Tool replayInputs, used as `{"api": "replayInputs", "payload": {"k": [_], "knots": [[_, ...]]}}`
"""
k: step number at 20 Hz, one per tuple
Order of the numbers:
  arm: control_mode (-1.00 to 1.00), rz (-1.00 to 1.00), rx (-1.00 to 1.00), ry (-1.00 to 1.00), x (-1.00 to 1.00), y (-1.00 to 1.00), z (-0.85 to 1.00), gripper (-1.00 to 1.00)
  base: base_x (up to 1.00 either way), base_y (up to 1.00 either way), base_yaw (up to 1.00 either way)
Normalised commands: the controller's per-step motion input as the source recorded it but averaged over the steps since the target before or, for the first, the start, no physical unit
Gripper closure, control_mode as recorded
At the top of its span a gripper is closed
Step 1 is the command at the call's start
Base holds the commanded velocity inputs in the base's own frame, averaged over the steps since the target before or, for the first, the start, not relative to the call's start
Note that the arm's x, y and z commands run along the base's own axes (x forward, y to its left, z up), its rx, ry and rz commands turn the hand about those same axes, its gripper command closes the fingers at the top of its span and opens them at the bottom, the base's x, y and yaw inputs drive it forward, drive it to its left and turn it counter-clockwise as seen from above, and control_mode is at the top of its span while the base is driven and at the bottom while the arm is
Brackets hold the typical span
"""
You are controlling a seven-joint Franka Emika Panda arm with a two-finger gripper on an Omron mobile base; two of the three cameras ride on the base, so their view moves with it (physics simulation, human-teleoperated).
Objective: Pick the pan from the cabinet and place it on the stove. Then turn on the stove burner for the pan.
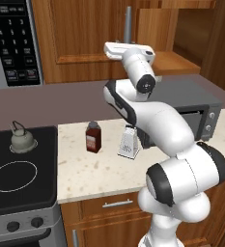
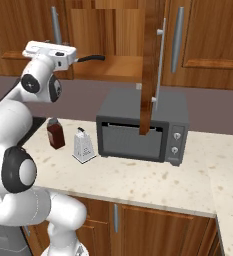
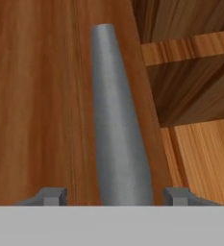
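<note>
Hand view: silver bar handle (image 3: 118, 144) on brown cabinet (image 3: 41, 96).

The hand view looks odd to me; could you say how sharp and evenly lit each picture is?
Hand view: the cabinet handle looms large, soft-edged and flaring towards the lens, between the claw tips. Left base view: flat even light, mild sheen on the arm. Right base view: sharp, with the open door casting little shadow.

Cabinet (image 2: 153, 65) door ajar; pan (image 2: 90, 58) handle on shelf.
</note>
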Motion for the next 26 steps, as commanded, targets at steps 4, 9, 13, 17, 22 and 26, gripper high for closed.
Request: {"api": "replayInputs", "payload": {"k": [4, 9, 13, 17, 22, 26], "knots": [[-1.0, 0.0, 0.0, 0.0, 0.39, 0.1, -0.11, 1.0, 0.0, 0.0, 0.0], [-1.0, 0.0, 0.0, 0.03, 0.32, 0.02, -0.08, 1.0, 0.0, 0.0, 0.0], [-1.0, 0.02, 0.0, 0.02, 0.02, -0.18, -0.08, 1.0, 0.0, 0.0, 0.0], [-1.0, 0.01, 0.0, 0.0, 0.0, -0.35, -0.09, 1.0, 0.0, 0.0, 0.0], [-1.0, 0.0, 0.0, 0.0, 0.0, -0.47, -0.03, 1.0, 0.0, 0.0, 0.0], [-1.0, 0.0, 0.0, 0.0, 0.0, -0.42, -0.05, 1.0, 0.0, 0.0, 0.0]]}}
